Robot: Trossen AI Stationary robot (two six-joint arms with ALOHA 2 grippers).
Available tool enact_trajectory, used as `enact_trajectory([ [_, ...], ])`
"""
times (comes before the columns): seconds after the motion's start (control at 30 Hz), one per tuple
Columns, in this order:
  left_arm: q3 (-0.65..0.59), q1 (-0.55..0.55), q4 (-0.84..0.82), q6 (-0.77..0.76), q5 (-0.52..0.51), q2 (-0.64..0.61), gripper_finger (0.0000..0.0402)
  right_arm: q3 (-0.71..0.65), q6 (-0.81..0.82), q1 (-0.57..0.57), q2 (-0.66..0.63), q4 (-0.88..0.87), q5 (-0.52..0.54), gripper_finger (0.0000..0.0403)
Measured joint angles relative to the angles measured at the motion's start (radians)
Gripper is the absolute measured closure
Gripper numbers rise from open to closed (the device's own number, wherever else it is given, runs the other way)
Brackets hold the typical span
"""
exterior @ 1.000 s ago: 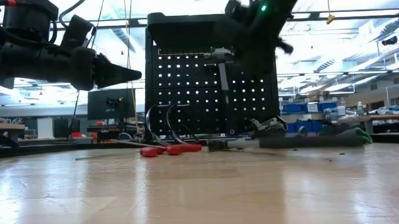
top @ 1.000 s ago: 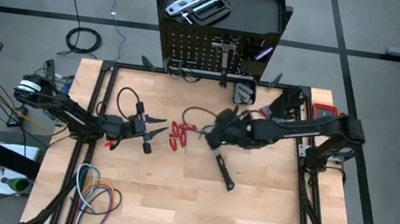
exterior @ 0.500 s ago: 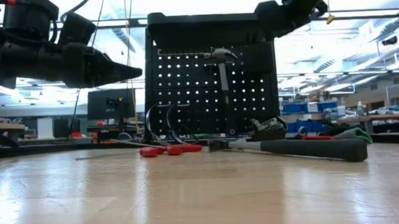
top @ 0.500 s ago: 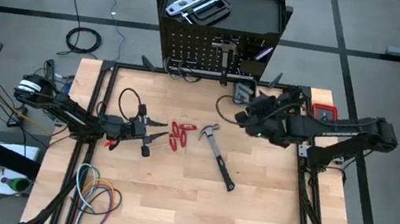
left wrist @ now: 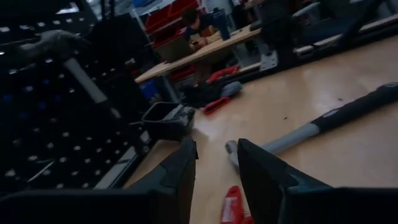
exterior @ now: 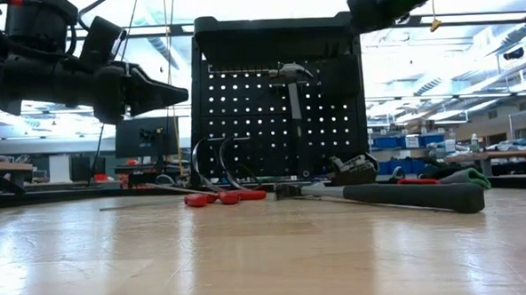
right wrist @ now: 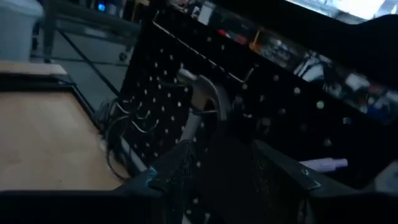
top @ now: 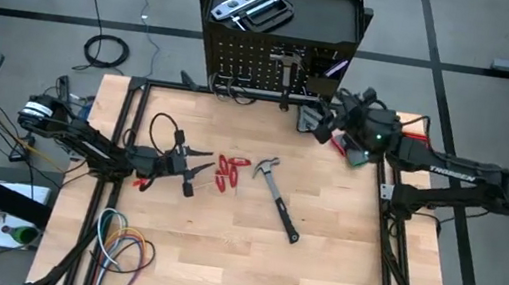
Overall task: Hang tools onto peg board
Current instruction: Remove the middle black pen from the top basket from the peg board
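Note:
The black peg board [top: 251, 66] stands upright at the table's far edge. One hammer [exterior: 292, 102] hangs on it by its head. A silver level [top: 245, 0] and a black C-clamp [top: 269, 15] lie in the tray on top. A second hammer [top: 276, 201] lies flat at mid-table, with red-handled thin-shafted tools to its left. My left gripper [top: 209, 156] hovers level just left of the red-handled tools, open by a narrow gap [left wrist: 216, 146]. My right gripper [top: 328, 113] is raised near the board's right end, fingers apart [right wrist: 214, 155], pointing at the board.
A small black box [top: 311, 119] sits on the table at the foot of the board, under my right gripper. Coiled coloured cables [top: 123, 244] lie at the near left corner. A red item [top: 414, 143] rests at the far right edge. A person [left wrist: 199, 28] sits beyond the table.
My right gripper has left the head of the hammer at mid-table, risen, and swung toward the far right edge, turning until it faces the peg board. The hammer stays flat on the table, its head now uncovered. My left gripper has stayed in place.

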Motion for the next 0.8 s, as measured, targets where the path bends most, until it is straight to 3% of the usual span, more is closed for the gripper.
enact_trajectory([
  [0.17, 0.000, 0.000, 0.026, -0.005, -0.084, 0.000, 0.0280, -0.043, -0.073, -0.052, 0.025, 0.082, -0.015, 0.0229],
  [0.4, 0.023, 0.001, -0.015, -0.058, -0.075, 0.000, 0.0280, -0.044, -0.003, -0.103, 0.037, 0.102, -0.001, 0.0229],
  [0.5, 0.056, 0.017, -0.081, -0.113, -0.003, 0.000, 0.0280, -0.044, -0.030, -0.127, 0.037, 0.114, -0.013, 0.0225],
  [0.8, 0.165, 0.091, -0.322, -0.214, 0.231, 0.000, 0.0280, -0.043, -0.054, -0.243, 0.037, 0.171, -0.194, 0.0208],
])
